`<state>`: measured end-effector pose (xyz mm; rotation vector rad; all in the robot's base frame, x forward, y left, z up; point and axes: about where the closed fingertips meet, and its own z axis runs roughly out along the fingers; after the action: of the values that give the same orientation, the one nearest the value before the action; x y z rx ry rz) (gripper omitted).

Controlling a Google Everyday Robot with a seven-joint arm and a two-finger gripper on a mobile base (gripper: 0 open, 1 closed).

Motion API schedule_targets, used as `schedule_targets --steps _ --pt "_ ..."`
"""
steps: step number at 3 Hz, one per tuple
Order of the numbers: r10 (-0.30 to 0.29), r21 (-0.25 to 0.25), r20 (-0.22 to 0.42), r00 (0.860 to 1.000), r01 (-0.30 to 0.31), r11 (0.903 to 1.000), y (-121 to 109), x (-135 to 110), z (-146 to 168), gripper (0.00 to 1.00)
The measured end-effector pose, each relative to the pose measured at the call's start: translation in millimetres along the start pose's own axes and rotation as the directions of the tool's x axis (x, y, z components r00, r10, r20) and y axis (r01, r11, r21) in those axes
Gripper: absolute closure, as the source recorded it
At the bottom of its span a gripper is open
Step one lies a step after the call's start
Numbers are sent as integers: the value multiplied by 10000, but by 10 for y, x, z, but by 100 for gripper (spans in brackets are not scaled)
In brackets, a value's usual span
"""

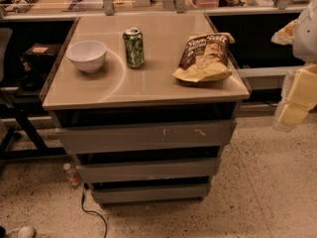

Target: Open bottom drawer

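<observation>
A grey cabinet with three handleless drawer fronts stands in the middle of the camera view. The bottom drawer (151, 193) is the narrowest, plain grey front, lowest of the three, just above the floor. Above it are the mid-width front (147, 170) and the widest front (146, 136) with pale scratch marks. All three fronts look pushed in. My gripper (297, 95) is at the right edge of the view, raised beside the cabinet top, well above and to the right of the bottom drawer. It touches nothing.
On the cabinet top (114, 90) stand a white bowl (86, 55), a green can (133, 47) and a chip bag (204, 57). A small bottle (72, 175) and a black cable (91, 212) lie on the speckled floor at the lower left. A dark table frame (20, 123) is at left.
</observation>
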<state>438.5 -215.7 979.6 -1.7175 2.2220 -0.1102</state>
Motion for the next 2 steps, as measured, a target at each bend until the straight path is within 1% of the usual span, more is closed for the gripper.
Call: schedule_targets --steps 1,2 --pt "13 41 65 10000 -13 10000 6 -2 14 0" --pt "125 -20 231 9997 -124 9999 181 35 283 0"
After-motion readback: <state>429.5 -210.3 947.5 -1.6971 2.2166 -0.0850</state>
